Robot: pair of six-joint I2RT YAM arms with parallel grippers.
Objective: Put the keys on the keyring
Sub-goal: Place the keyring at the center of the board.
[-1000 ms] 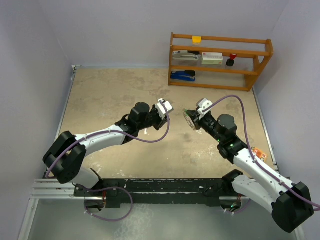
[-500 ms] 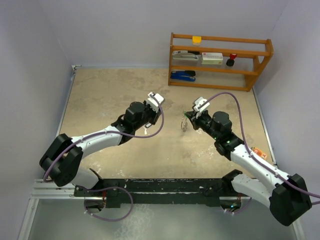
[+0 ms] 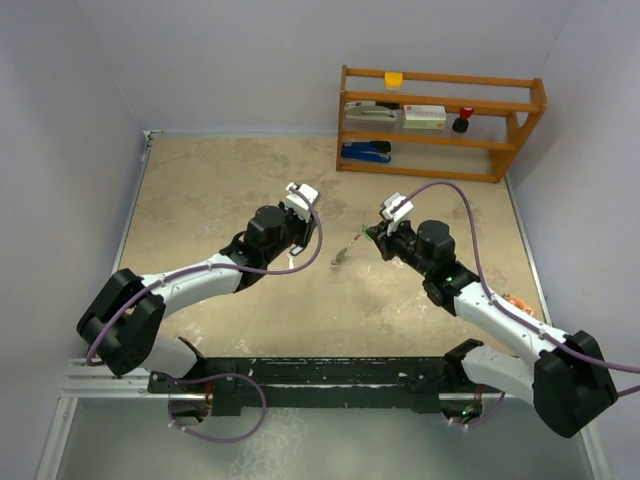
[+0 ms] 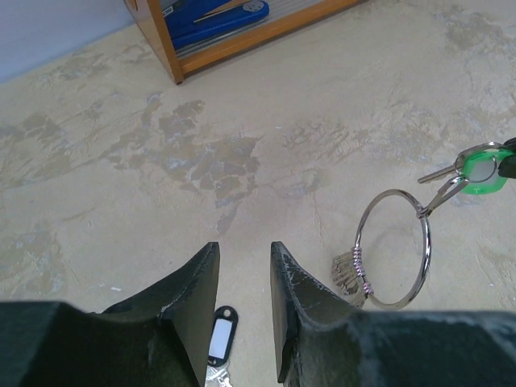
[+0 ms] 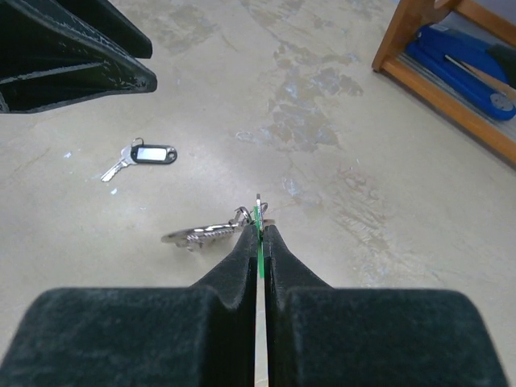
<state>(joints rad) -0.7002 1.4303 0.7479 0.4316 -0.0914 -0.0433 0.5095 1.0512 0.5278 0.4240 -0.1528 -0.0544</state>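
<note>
Silver keyring (image 4: pixel 393 305) dangles just off the tips of the right end effector (image 5: pixel 258 230), which pinches the green-headed key (image 4: pixel 482 171) edge-on, with only that key on the wire. The left end effector (image 4: pixel 242 254) has backed away from where the two met a second ago, its jaws partly spread and empty, so that threading looks finished. Beneath it a black-tagged key (image 5: pixel 139 156) lies on the bench (image 5: pixel 363 121), probably next.
</note>
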